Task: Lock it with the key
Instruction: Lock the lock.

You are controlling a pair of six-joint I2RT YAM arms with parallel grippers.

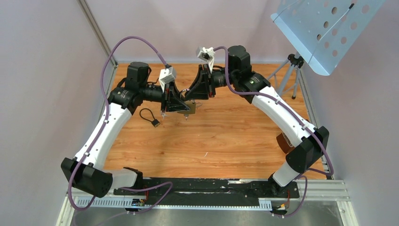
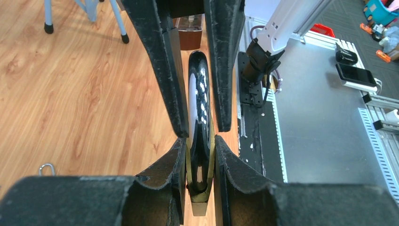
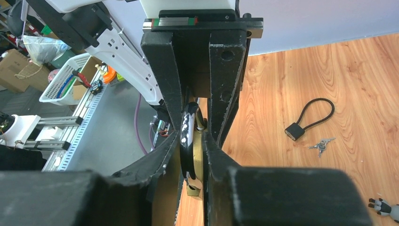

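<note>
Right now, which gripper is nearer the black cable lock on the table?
Left. The left gripper hangs just beside the cable lock; the right gripper is beyond it, across the brass padlock the left one clamps.

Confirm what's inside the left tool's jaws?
A brass padlock with a shiny curved shackle, clamped between the left tool's black fingers. Whether a key is inserted cannot be seen: the fingers cover the lock's faces.

Nothing legible in any view (no text, brand or number): brass padlock (image 3: 197,162) too blurred to read, small black cable-loop lock (image 3: 295,132) shows no readable marking.
</note>
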